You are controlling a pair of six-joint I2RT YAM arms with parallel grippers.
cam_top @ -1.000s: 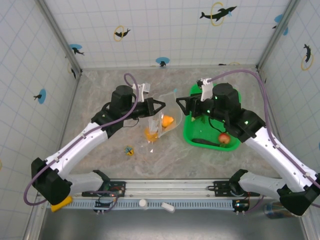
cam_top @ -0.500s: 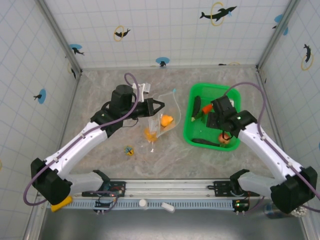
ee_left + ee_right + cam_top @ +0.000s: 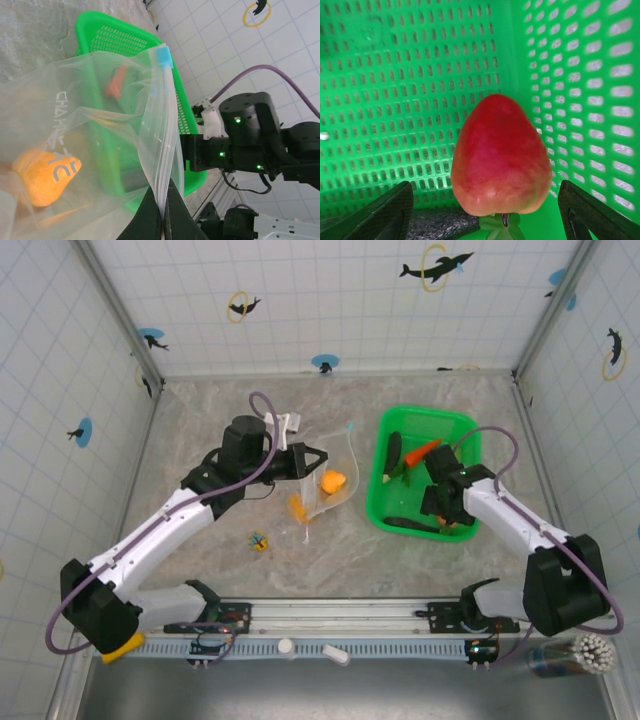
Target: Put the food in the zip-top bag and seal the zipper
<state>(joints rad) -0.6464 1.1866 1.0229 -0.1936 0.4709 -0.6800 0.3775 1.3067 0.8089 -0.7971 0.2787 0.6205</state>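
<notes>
Left pincer [image 3: 161, 212] is clenched on the zip-top bag [image 3: 322, 472], pinching the zipper [image 3: 161, 150] strip at the mouth edge. The light blue tab [image 3: 163, 56] sits at the strip's far end. The bag sags from the grip toward the tabletop [image 3: 200, 420], between the two arms and just beside the green basket [image 3: 430, 413]. Two orange pieces are in the bag, one [image 3: 333, 481] near the pincer and one [image 3: 298, 506] lower down.

Right pincer [image 3: 485, 200] is released and down inside the basket. Its fingers [image 3: 385, 215] straddle the red round piece [image 3: 499, 155] with a gap on each side, no contact. Also in the basket:
- orange-red long piece [image 3: 422, 451]
- dark green long piece [image 3: 393, 448]
- another dark long piece [image 3: 408, 524] by the near wall

The tiny trinket [image 3: 259, 540] lies on the tabletop, apart from the bag.
</notes>
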